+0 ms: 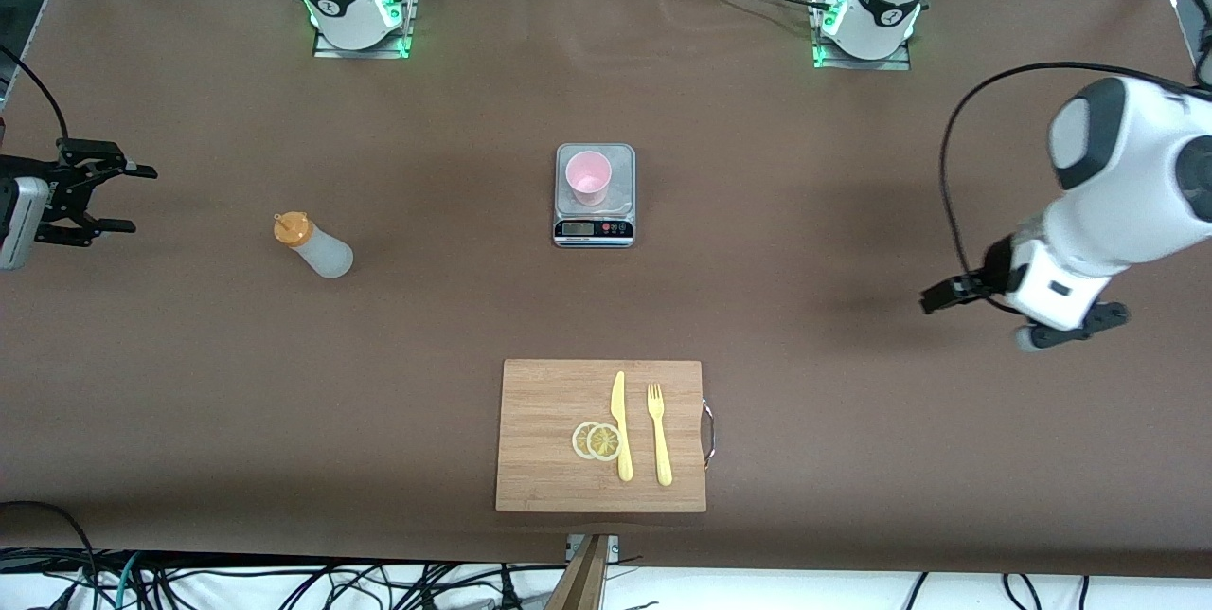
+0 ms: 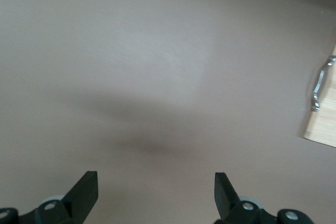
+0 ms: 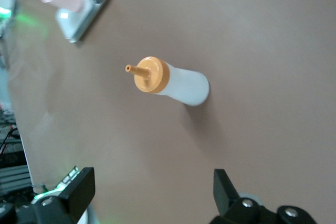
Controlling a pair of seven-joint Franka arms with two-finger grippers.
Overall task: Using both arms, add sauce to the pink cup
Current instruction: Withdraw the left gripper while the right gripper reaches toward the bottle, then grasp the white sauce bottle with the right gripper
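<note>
The translucent whitish squeeze bottle of sauce [image 1: 317, 246] with an orange cap stands alone on the smooth brown tabletop [image 1: 805, 212], toward the right arm's end. The pale pink plastic cup [image 1: 588, 177] sits on a small grey scale [image 1: 594, 222] at mid-table. The right end effector [image 1: 118, 198] and the left end effector [image 2: 156, 192] hang spread and empty at the table's ends.

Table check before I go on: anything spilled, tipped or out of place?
Nothing stands out. The sauce bottle stands upright and capped toward the right arm's end, with no spill around it. The pink cup sits upright on the scale. Knife, fork and lemon slices lie tidily on the cutting board.
</note>
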